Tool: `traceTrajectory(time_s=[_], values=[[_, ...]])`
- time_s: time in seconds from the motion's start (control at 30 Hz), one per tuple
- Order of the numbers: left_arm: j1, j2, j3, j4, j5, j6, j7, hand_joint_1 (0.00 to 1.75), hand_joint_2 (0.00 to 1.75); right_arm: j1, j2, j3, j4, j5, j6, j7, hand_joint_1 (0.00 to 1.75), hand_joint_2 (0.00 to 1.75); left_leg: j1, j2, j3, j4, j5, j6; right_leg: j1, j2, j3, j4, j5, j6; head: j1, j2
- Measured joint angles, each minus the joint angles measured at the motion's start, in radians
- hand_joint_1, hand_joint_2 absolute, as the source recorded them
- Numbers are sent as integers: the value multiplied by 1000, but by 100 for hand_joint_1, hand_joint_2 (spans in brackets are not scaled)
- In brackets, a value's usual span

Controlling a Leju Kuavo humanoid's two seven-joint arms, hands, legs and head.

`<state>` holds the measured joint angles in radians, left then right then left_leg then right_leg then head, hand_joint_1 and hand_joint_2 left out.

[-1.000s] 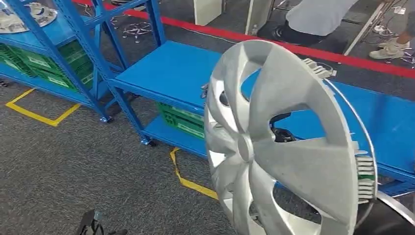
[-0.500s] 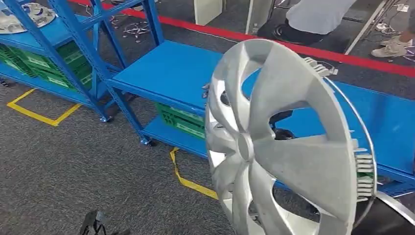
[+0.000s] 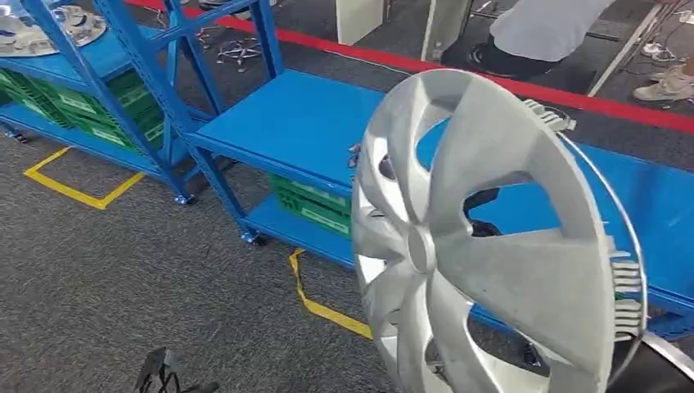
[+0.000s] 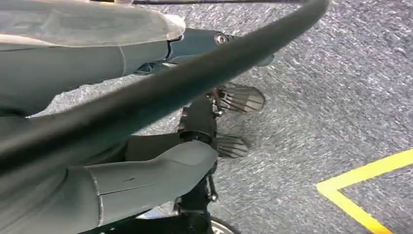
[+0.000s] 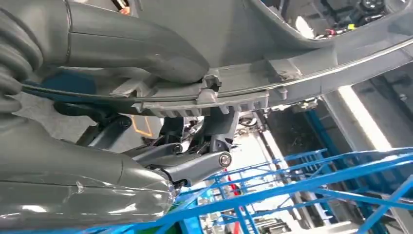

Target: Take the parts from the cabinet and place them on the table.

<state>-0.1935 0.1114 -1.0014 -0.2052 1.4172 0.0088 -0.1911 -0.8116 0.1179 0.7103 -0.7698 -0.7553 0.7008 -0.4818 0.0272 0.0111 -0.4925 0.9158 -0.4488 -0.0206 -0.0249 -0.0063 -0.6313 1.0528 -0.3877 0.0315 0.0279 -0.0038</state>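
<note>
No legible writing is seen. The silver spoked plastic wheel cover (image 3: 483, 246) is held upright above the grey carpet, before the blue metal shelving (image 3: 295, 123). Its rim is gripped by the right hand (image 5: 160, 97).

The left robot hand (image 4: 146, 161) has a thick, smooth grey thumb and darker, black-jointed fingers. The right robot hand (image 5: 146, 161) shows a grey ribbed cover, glossy grey thumb and silver pivot screws.
</note>
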Motion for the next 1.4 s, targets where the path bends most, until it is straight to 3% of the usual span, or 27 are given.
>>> traceTrajectory(time_s=[0.03,0.07,0.1,0.13,0.17,0.2,0.23,0.33,0.37,0.4,0.47,0.53,0.57,0.67,0.73,0.77,0.87,0.9,0.93,0.97,1.03,1.1,1.2,1.23,1.27,1.37,1.4], values=[[0,2,0,0,0,0,0,0,175,-1,0,0,1,1,0,0,175,175,0,0,0,3,-7,-9,0,-4,25,-51,-5,4,6,0],[-3,2,0,0,0,0,0,0,175,-5,0,0,0,2,0,-2,175,175,-8,0,-8,17,-12,-16,6,-1,42,-68,-11,-1,16,0],[-3,2,0,0,0,0,0,0,175,-5,0,0,0,2,1,-5,175,175,-9,-1,-18,19,-9,-22,6,2,39,-69,-23,-14,12,0],[-2,2,0,0,-1,0,0,0,175,-3,-1,0,0,2,1,-6,175,175,-7,1,-18,22,-9,-25,7,6,33,-68,-22,-17,0,0],[-1,2,0,0,-2,-2,0,0,175,-2,-2,0,0,2,0,-6,175,175,-6,4,-17,17,-9,-29,9,10,31,-65,-26,-24,0,0],[-1,1,0,0,-3,-3,0,0,175,-3,-2,-1,0,3,0,-7,175,175,-5,5,-16,23,-16,-38,5,13,34,-68,-26,-31,-1,0],[-3,0,0,0,-4,-3,0,0,175,-4,-2,-1,-1,2,0,-7,175,175,-4,2,-25,48,-34,-40,4,15,40,-70,-27,-36,-13,0],[-7,1,0,0,-5,-6,0,0,175,-3,-2,-3,-1,2,-1,-5,175,175,-7,-1,-157,289,-134,-39,11,17,42,-70,-31,-46,-41,0],[-6,0,0,0,-5,-6,0,0,175,-1,-2,-3,-1,2,-2,-4,175,175,-9,-2,-200,355,-147,-38,15,19,42,-70,-33,-49,-45,0],[-4,0,0,0,-5,-6,0,0,175,1,-2,-3,-1,2,-2,-4,175,175,-10,-3,-220,372,-134,-35,18,23,44,-70,-34,-51,-50,0],[-3,0,0,0,-5,-6,0,0,175,0,-2,-3,-1,2,-2,-4,175,175,-14,-4,-191,274,-51,-22,23,30,51,-70,-36,-54,-55,0],[-6,2,0,0,-7,-6,0,0,175,-3,-2,-3,-2,2,-5,-3,175,175,-23,-13,-110,80,51,0,25,37,59,-71,-40,-54,-63,0],[-7,5,0,0,-7,-6,0,0,175,-5,-2,-4,-4,2,-10,-3,175,175,-28,-19,-96,59,38,6,32,39,55,-70,-42,-51,-61,0],[-11,3,0,0,-8,-6,0,0,175,-3,-2,-5,-7,2,-12,0,175,175,-33,-16,-97,43,37,9,24,42,52,-74,-40,-39,-61,0],[-10,2,0,0,-8,-6,0,0,175,-2,-3,-9,-11,2,-12,2,175,175,-19,-6,-84,23,45,15,26,33,41,-62,-52,-28,-58,0],[-9,2,0,0,-8,-7,0,0,175,-5,-3,-11,-11,2,-12,2,175,175,-19,-6,-80,21,44,19,27,25,26,-17,-82,-21,-49,0],[-10,2,0,0,-10,-7,0,0,175,0,-5,-12,-12,2,-13,3,175,175,-19,-2,-76,22,40,26,19,19,-81,218,-182,-7,-36,0],[-9,2,0,0,-10,-7,0,0,175,3,-7,-12,-12,2,-13,3,175,175,-19,-2,-76,22,40,26,16,18,-100,254,-185,-4,-29,0],[-8,1,0,0,-10,-7,0,0,175,5,-8,-12,-12,2,-13,3,175,175,-19,-1,-73,22,38,25,12,15,-94,234,-160,-2,-24,0],[-8,0,0,0,-10,-7,1,0,175,5,-8,-12,-12,2,-13,3,175,175,-18,-1,-70,23,35,22,11,13,-64,169,-119,-1,-19,0],[-9,-2,0,0,-10,-7,1,0,175,3,-8,-13,-15,2,-13,3,175,175,-17,0,-63,28,26,13,11,2,25,-13,-29,-4,-10,0],[-10,-1,0,0,-10,-7,1,0,175,1,-8,-12,-16,3,-13,2,175,175,-25,0,-70,41,22,5,16,-2,59,-72,-46,-16,-4,0],[-6,-1,0,0,-9,-7,1,0,175,8,-9,-13,-16,3,-13,2,175,175,-23,9,-72,37,24,-10,18,8,54,-69,-45,-34,-16,0],[-6,0,0,0,-10,-7,1,0,175,8,-9,-13,-17,3,-12,2,175,175,-21,6,-74,42,14,-17,12,9,61,-77,-40,-42,-18,0],[-7,-1,0,0,-10,-7,1,0,175,6,-9,-13,-18,3,-11,2,175,175,-19,0,-86,75,-9,-22,12,11,61,-79,-39,-46,-24,0],[-6,-2,0,0,-7,-7,1,0,175,5,-9,-13,-18,3,-7,2,175,175,-17,-3,-208,321,-116,-32,13,14,59,-79,-38,-52,-45,0],[-4,-3,0,0,-7,-7,1,0,175,7,-9,-13,-18,3,-7,1,175,175,-16,-3,-235,369,-123,-33,13,16,59,-79,-39,-52,-48,0]])
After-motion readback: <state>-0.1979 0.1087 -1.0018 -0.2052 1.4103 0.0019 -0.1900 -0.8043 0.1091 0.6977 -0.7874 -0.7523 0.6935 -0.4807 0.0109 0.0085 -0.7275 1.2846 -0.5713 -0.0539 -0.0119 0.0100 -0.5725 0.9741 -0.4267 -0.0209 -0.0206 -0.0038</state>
